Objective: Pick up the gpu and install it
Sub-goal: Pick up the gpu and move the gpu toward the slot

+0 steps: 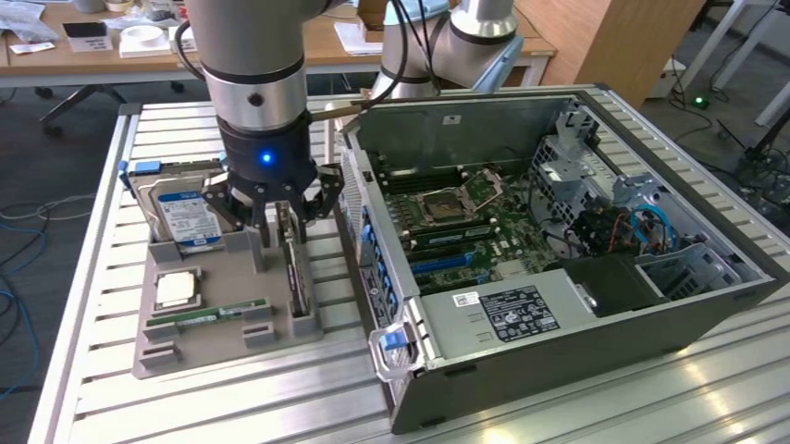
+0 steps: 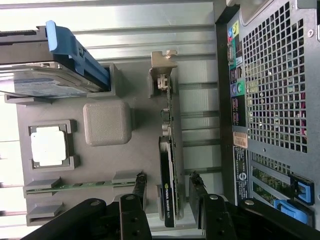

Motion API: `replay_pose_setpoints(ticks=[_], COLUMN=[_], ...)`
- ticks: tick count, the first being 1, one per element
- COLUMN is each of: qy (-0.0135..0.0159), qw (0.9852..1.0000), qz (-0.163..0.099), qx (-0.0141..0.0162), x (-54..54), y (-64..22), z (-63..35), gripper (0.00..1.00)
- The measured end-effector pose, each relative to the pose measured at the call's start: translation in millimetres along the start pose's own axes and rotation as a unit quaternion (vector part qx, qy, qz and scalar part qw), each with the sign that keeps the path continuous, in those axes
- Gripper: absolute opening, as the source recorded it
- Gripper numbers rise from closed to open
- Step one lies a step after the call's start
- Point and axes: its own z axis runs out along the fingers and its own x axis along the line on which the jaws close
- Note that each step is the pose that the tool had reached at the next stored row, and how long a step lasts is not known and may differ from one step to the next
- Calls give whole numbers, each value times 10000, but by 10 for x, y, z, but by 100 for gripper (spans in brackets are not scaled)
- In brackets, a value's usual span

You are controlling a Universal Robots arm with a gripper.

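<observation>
Gripper [image 2: 168, 179] fingers spread, straddling upright gpu [image 2: 167, 160] in gray holder [image 2: 140, 90]; gpu's green label readable.

Clear gaps flank the gpu [image 1: 295, 277], between the hard drive [image 1: 183, 220] and computer case [image 1: 543, 347].
</observation>
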Motion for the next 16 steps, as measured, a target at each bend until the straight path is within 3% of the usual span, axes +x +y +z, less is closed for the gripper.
replay_pose_setpoints(ticks=[16], qy=[0], qw=[10000], qz=[0], qx=[0], x=[2], y=[-4], z=[107], gripper=[47])
